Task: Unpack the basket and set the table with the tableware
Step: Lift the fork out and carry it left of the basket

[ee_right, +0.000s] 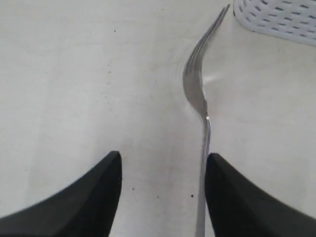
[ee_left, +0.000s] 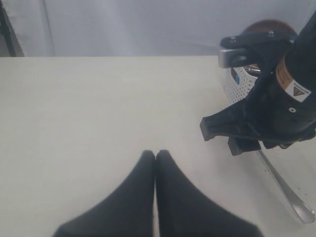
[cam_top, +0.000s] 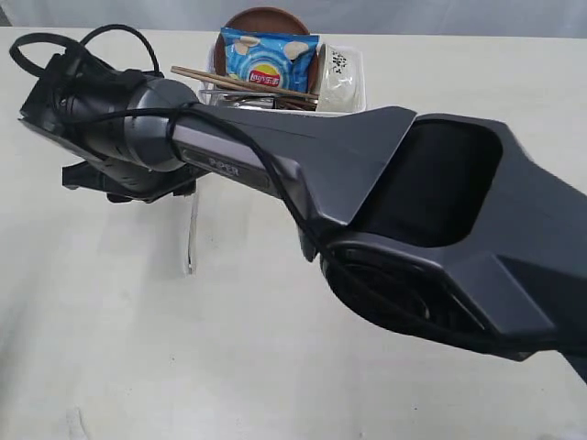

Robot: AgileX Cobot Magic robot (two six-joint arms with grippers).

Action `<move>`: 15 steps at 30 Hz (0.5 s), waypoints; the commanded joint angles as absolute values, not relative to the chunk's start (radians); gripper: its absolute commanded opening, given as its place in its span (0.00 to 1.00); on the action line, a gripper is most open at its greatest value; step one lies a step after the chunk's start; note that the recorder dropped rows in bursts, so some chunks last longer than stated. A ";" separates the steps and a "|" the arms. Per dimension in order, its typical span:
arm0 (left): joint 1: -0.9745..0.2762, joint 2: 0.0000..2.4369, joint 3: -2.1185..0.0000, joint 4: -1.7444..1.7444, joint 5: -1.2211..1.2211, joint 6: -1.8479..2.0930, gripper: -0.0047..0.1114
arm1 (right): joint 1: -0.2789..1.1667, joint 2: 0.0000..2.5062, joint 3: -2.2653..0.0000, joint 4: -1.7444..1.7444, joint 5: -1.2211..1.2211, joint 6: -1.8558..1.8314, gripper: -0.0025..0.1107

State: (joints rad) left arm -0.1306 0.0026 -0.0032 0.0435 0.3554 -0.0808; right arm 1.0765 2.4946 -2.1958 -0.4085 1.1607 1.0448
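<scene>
Fork (ee_right: 197,94): steel, lying flat on the table (cam_top: 138,348) just outside the basket (ee_right: 276,19), tines toward its wall.
Handling: I judge it light, stiff and slick. It sits low on the tabletop, so I'd pinch mid-handle across the narrow edges.
Right gripper (ee_right: 163,163): jaws wide apart, gripping nothing; the handle runs close along one finger.
Left gripper (ee_left: 155,155): fingers pressed together, empty, over the table.
Basket contents: chopsticks (cam_top: 238,82), white bowl (cam_top: 337,78), chip bag (cam_top: 269,57) and brown plate (cam_top: 266,18); I reckon most of the unpacking remains.

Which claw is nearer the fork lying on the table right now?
Right. The right claw stands open directly over the fork, with the handle at the edge of its opening. The left claw is shut, off to the side over bare table.
</scene>
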 commanded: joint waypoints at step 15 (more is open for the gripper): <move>-0.129 0.000 0.000 0.052 0.345 -0.085 0.04 | 1.032 2.486 -2.197 -0.584 1.221 0.853 0.02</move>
State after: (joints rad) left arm -0.1306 0.0026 -0.0032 0.0435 0.3554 -0.0808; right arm 1.0592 2.4935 -2.1958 -0.5628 1.2123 0.8824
